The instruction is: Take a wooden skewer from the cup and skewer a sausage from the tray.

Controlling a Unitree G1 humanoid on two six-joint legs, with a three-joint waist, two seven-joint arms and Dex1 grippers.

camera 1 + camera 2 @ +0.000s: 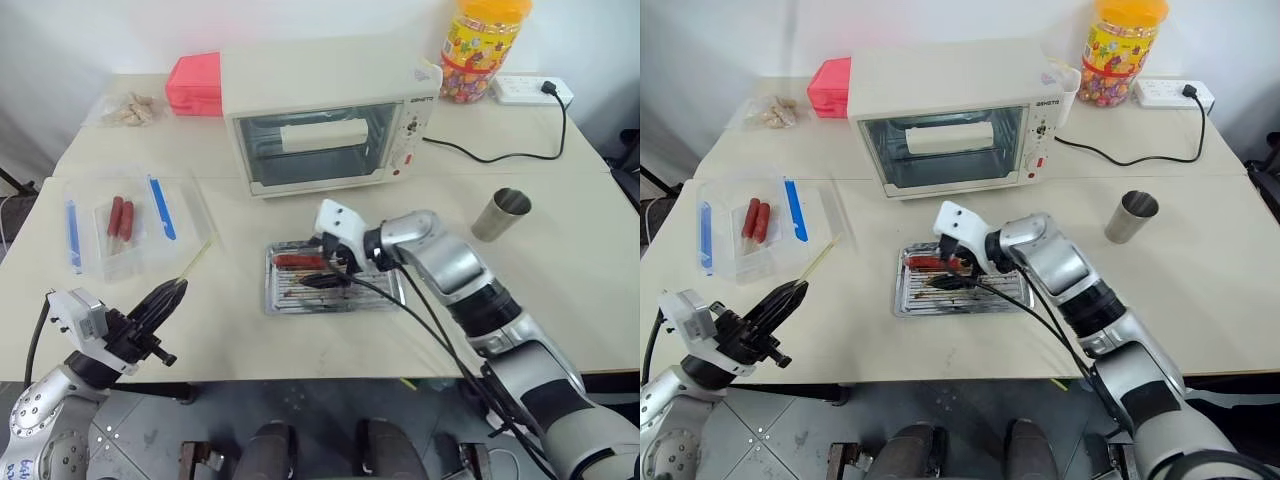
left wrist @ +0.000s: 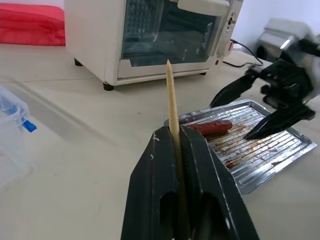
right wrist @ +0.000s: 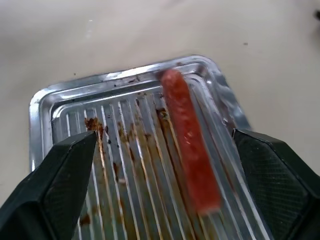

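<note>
Surface: pale table (image 1: 560, 300) against a white wall, white toaster oven (image 1: 320, 125) at the far middle.
Far left: red box (image 1: 195, 84) and a small bag of pale pieces (image 1: 127, 110).
Left: clear plastic box (image 1: 140, 225) with blue strips, a pair of red sausages (image 1: 120, 217) on it.
Left gripper (image 1: 165, 300): near left, clenched on the wooden skewer (image 2: 172, 105), whose tip points toward the oven.
Tray (image 1: 285, 300): middle, just in front of the oven, ribbed and grease-stained.
Sausage (image 3: 192, 145): lying in the tray near its far edge.
Right gripper (image 1: 325, 272): over the tray, jaws spread wide on either side of the sausage, grasping nothing.
Cup (image 1: 500, 214): right, standing well apart from the tray.
Far right: yellow-lidded candy jar (image 1: 480, 45), white power strip (image 1: 530, 90).
</note>
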